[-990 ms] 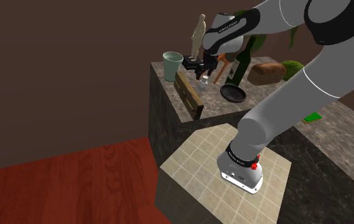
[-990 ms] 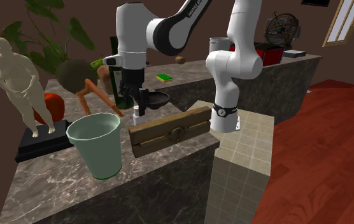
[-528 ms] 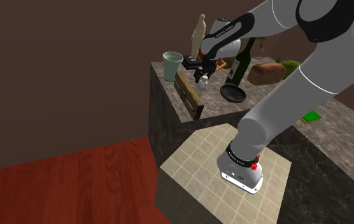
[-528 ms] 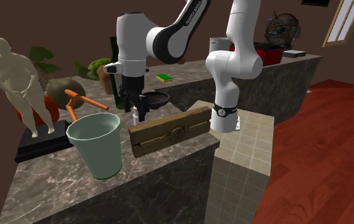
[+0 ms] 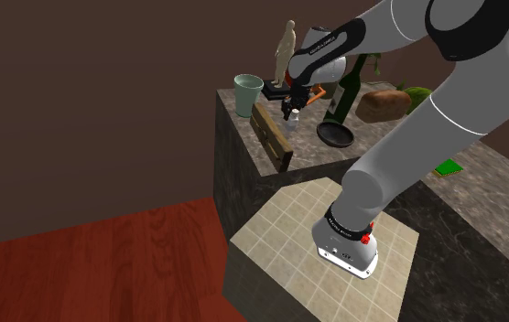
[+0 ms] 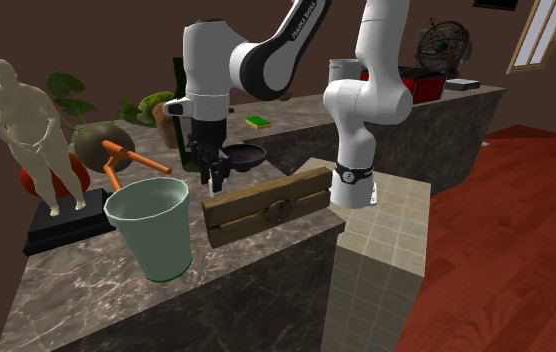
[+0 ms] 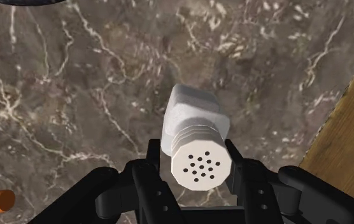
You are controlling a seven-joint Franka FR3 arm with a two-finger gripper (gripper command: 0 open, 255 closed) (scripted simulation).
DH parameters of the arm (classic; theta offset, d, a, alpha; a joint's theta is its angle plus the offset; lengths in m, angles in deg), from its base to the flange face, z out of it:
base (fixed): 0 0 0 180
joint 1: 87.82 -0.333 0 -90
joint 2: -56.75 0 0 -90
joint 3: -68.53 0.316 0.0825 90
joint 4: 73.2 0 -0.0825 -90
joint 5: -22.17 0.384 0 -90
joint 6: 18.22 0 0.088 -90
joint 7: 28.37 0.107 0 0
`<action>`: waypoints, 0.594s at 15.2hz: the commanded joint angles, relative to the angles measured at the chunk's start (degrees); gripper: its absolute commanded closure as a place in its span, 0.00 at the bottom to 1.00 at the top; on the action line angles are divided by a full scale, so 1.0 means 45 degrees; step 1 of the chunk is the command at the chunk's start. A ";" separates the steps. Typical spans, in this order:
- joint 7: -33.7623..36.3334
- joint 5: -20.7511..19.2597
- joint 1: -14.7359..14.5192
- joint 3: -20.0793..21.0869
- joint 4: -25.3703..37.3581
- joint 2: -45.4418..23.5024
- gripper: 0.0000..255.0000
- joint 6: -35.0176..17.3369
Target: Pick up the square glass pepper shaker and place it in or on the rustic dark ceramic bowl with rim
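- Dark marble counter carries everything.
- A white pepper shaker stands mid-counter.
- From it, in the second exterior view: dark bowl at 2 o'clock, wooden plank at 4, green cup at 8, statue at 9.

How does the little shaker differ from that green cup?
The pepper shaker is small, white and capped with a holed lid; the green cup is far bigger and open-topped. The shaker is clasped in the hand; the cup stands free. Both are upright.
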 commanded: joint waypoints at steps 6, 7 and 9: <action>0.0000 0.0001 0.0000 0.0000 -0.0002 -0.0003 1.00 0.0000; -0.0001 0.0001 -0.0001 0.0000 -0.0002 -0.0004 1.00 -0.0002; 0.0066 -0.0085 0.0024 0.0044 0.0133 0.0266 1.00 0.0395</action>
